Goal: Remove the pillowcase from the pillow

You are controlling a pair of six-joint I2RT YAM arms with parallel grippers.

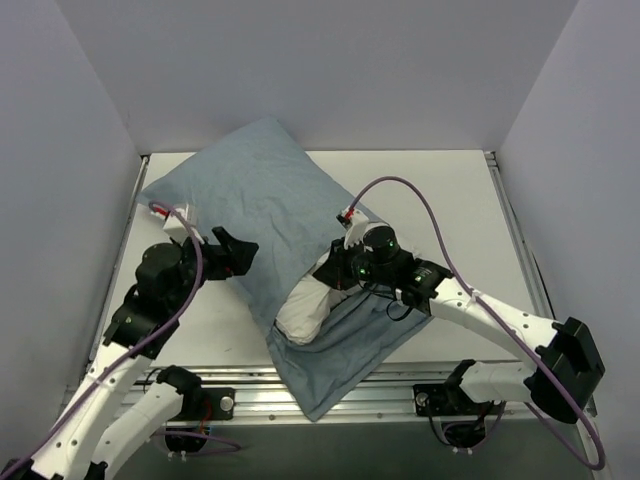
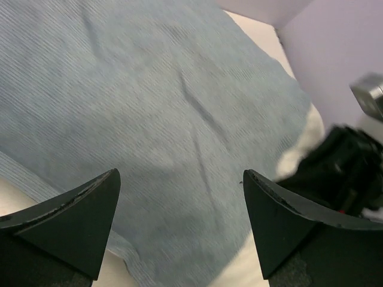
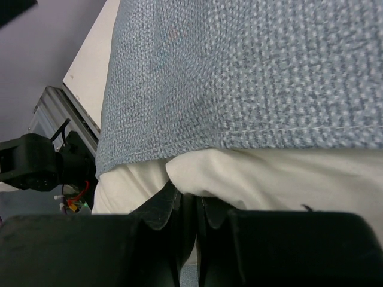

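The pillowcase (image 1: 260, 200), plain light blue-grey, lies diagonally across the table, and its open end hangs over the front edge. The white pillow (image 1: 300, 312) bulges out of that opening. My right gripper (image 1: 335, 270) sits at the exposed pillow. In the right wrist view its jaws (image 3: 190, 200) are pressed together on a fold of the pillow (image 3: 269, 173), just under the pillowcase hem (image 3: 239, 72). My left gripper (image 1: 235, 255) is open and empty at the pillowcase's left edge. In the left wrist view it (image 2: 181, 173) hovers over the fabric (image 2: 149, 89), with the pillow (image 2: 305, 143) at the right.
The white table (image 1: 440, 200) is boxed in by grey walls on the left, back and right. A metal rail (image 1: 360, 385) runs along the front edge, where the arm bases are mounted. The right arm's purple cable (image 1: 420, 200) arcs above the table.
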